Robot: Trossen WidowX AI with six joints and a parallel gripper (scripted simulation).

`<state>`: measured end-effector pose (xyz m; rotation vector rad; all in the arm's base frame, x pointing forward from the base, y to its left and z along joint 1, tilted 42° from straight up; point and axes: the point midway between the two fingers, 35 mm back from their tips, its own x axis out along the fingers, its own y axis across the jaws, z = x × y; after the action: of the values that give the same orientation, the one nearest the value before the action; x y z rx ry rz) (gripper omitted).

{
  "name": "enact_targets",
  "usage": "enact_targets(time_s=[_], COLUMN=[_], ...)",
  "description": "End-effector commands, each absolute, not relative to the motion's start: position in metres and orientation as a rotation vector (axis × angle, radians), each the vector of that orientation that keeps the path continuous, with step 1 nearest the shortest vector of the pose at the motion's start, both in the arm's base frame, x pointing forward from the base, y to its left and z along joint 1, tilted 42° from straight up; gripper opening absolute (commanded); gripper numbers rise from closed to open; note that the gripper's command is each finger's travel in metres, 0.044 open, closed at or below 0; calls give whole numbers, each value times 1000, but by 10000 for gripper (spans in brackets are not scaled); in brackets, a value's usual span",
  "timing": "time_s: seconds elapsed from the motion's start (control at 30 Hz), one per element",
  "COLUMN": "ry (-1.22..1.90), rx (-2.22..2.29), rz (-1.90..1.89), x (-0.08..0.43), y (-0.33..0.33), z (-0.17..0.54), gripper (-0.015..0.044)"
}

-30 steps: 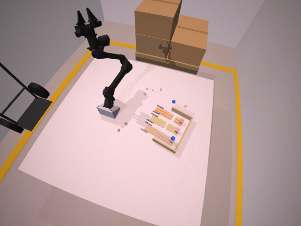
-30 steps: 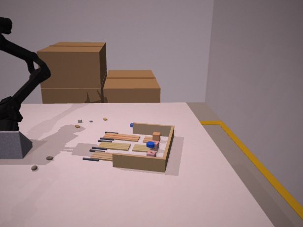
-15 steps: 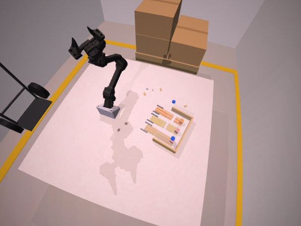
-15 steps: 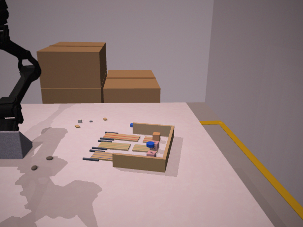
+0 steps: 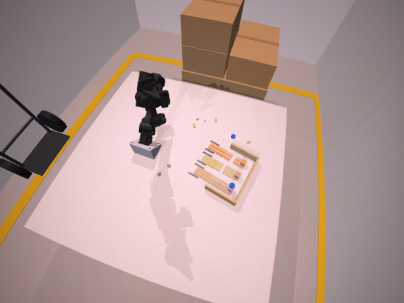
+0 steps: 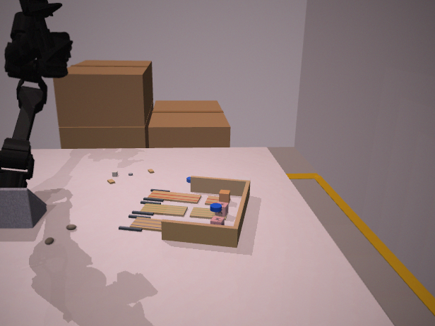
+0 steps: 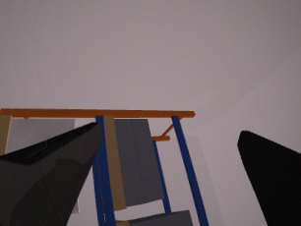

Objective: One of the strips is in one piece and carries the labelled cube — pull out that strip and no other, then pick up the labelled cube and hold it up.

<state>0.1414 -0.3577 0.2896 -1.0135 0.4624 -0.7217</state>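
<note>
My gripper [image 7: 171, 134] is open and empty, its fingers wide apart, raised high and far from the strips. The near strip [image 5: 210, 178] [image 6: 145, 224] looks to be in one piece. A pink cube [image 5: 231, 189] [image 6: 217, 221] with dark marks is at its far end, below a blue disc [image 5: 231, 185] [image 6: 215, 207]. The middle strip [image 5: 211, 162] [image 6: 164, 209] has a gap before its far piece [image 5: 229, 172] [image 6: 201, 212], which bears another marked pink cube [image 5: 238, 174] [image 6: 224, 209]. The red-lined strip [image 5: 220, 151] [image 6: 174, 196] also has a gap; an orange cube [image 5: 243, 162] [image 6: 224, 195] is on its far piece.
A low wooden wall [image 5: 247, 180] [image 6: 199, 233] surrounds the strips' far ends on three sides. Dark bars [image 5: 193, 174] [image 6: 130, 228] flank their near ends. Another blue disc [image 5: 233, 136] lies outside. Pebbles [image 5: 159, 174] [image 6: 71, 226] lie near the arm's base. Cartons [image 5: 210, 29] [image 6: 106, 99] stand behind.
</note>
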Motion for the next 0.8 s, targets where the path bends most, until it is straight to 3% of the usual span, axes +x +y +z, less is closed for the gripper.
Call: enact_targets(time_s=[0.0,0.27,0.53,0.77], ry=[369,311,464,485], rx=[-709,-22,660,713], rz=[-538,-161,149,169], x=[186,260,292,293], y=[-332,-244,-136,-128], z=[249,184,138,135], gripper=[400,400,400,400])
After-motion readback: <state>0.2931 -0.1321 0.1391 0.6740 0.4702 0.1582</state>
